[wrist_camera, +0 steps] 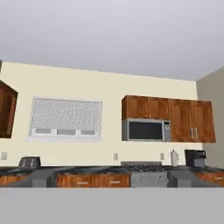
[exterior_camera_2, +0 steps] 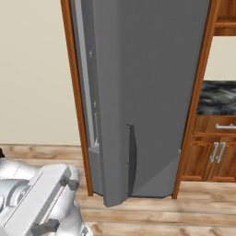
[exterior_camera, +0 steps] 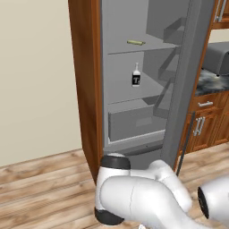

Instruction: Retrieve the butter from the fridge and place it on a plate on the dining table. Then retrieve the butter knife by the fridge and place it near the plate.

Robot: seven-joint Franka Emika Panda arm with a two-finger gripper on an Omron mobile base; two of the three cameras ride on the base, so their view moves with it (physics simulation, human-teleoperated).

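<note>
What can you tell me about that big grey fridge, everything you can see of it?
The fridge is a tall, dark grey unit set between wood-brown side panels, standing on the wooden floor. Its door hangs open, with a slim dark curved handle low on its outer face. Inside are light grey shelves and a drawer at the bottom. A slim pale yellow butter stick lies on the upper shelf; a small white bottle with a dark label stands upright on the shelf below. Door bins line the door's inner side.
</note>
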